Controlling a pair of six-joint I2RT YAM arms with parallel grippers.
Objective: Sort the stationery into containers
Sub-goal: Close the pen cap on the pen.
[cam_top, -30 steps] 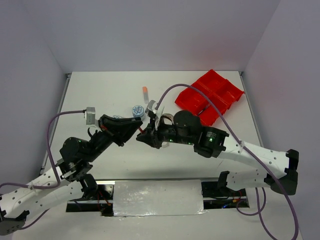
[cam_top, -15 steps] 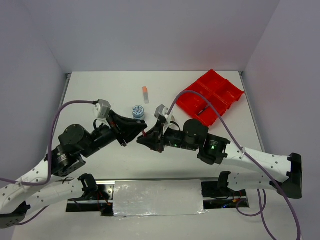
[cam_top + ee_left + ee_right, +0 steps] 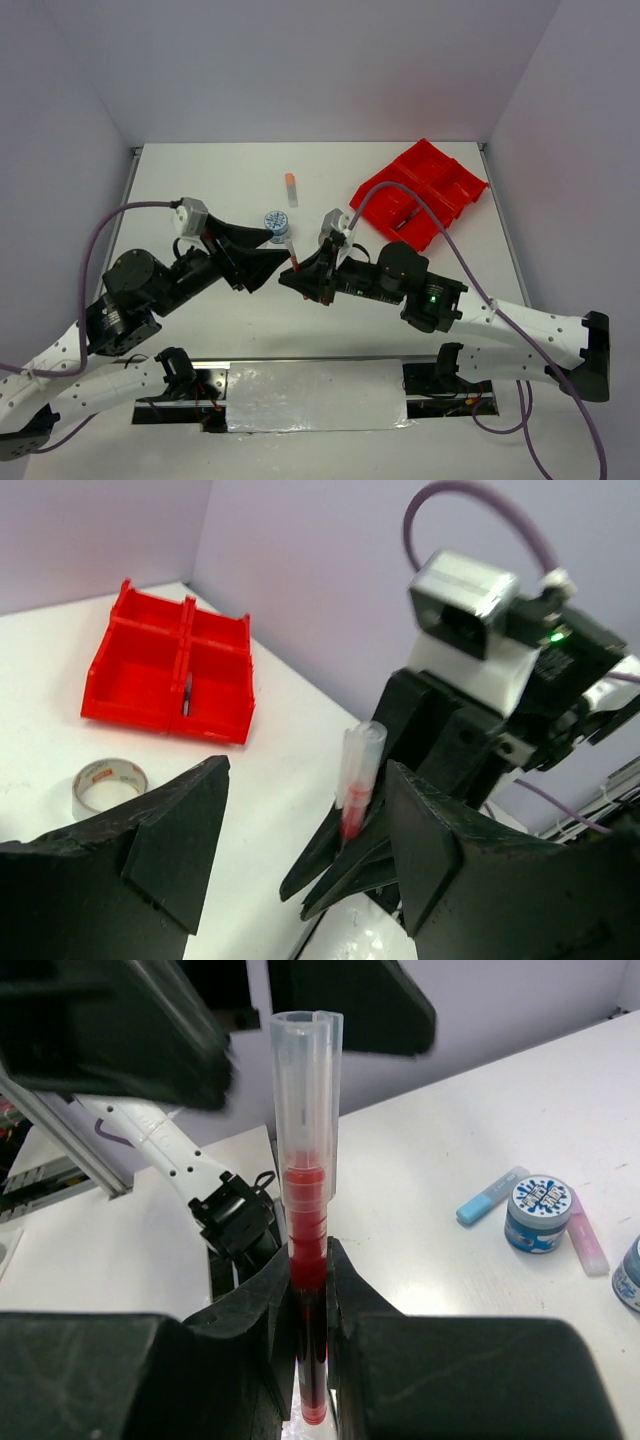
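Right gripper (image 3: 308,1295) clamped on red pen (image 3: 305,1160) with a clear cap, upright, above the middle of the worktop (image 3: 200,180). Left gripper (image 3: 305,780) spread wide, jaws either side of pen, not touching, holding nothing. Red tray (image 3: 430,160) at far right corner, tape roll (image 3: 108,783) near it. Patterned-lid tub (image 3: 277,222) and orange tube (image 3: 290,182) lie toward far edge.

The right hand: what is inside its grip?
A red pen with a clear cap stands upright, clamped between the fingers of the right hand. Its lower end sticks out past them.
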